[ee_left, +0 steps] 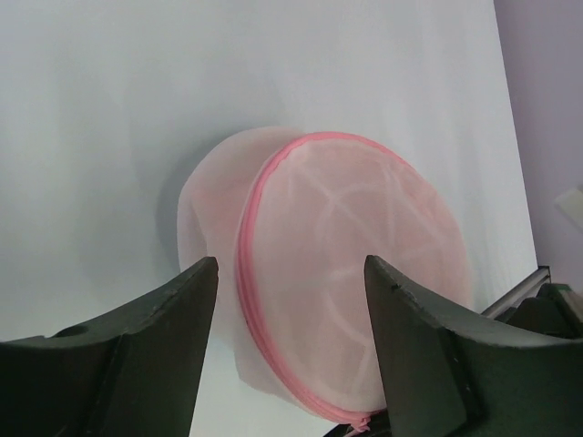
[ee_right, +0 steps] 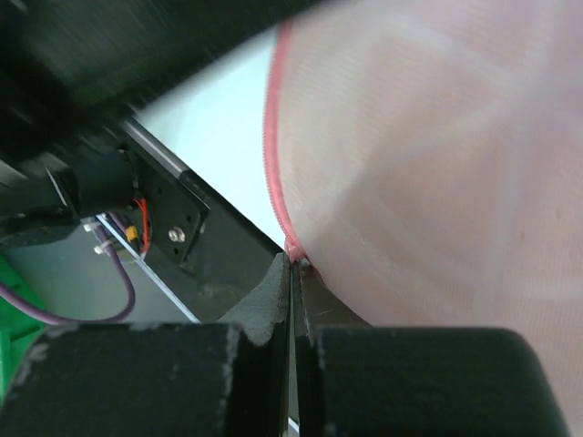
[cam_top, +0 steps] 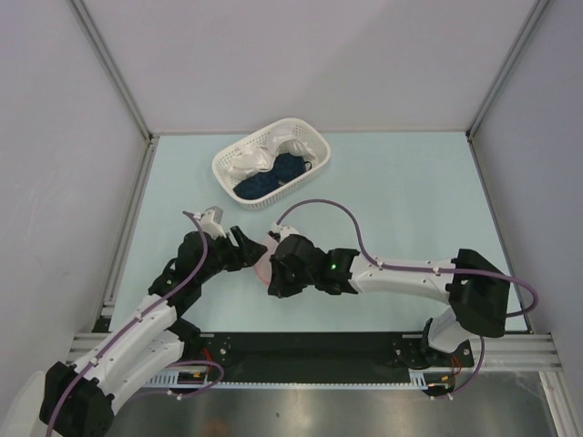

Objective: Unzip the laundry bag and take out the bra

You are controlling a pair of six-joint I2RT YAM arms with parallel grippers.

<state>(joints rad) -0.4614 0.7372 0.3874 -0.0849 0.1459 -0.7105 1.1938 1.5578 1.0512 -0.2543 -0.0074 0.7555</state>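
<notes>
Round white-mesh laundry bag (ee_left: 346, 273), likely light, floppy; right gripper (ee_right: 293, 264) pinches its pink zip edging (ee_right: 271, 155), six o'clock; left gripper (ee_left: 291, 259) open, empty.

The top view looks steeply down from high behind the near edge, far enough off to take in the whole worktop (cam_top: 410, 182). The left wrist camera looks out between the fingers of the left end effector (ee_left: 291, 273), close to the laundry bag (ee_left: 355, 264); the right wrist camera, past the right end effector (ee_right: 293, 264), is tight against that bag, facing the black rail (ee_right: 178, 214). All three share the bag.
</notes>
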